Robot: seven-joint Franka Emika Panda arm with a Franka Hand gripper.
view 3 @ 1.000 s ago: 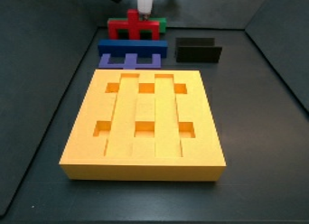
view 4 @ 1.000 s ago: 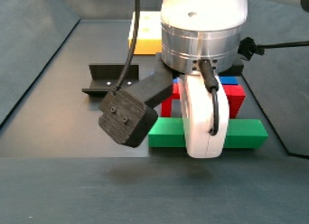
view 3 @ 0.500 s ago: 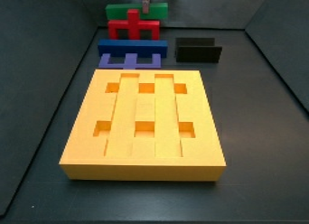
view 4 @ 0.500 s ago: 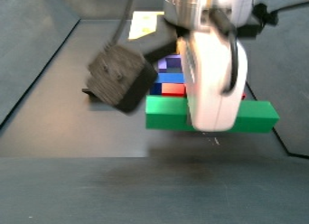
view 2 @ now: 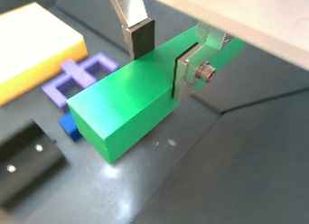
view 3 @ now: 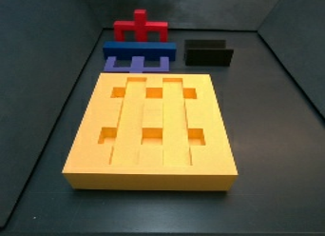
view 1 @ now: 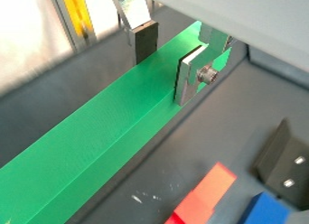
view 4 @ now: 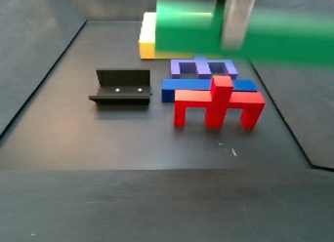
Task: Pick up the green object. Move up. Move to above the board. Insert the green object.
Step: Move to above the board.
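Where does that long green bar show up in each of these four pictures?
Wrist view: the green object runs diagonally across, clamped between the gripper fingers.
Wrist view: its square end faces the camera, same grip, above the dark floor.
Side view: not in it; only the board and blocks show.
Side view: blurred along the top, lifted well above the floor.
Shared landmark: the red cross-shaped block, also seen at and.
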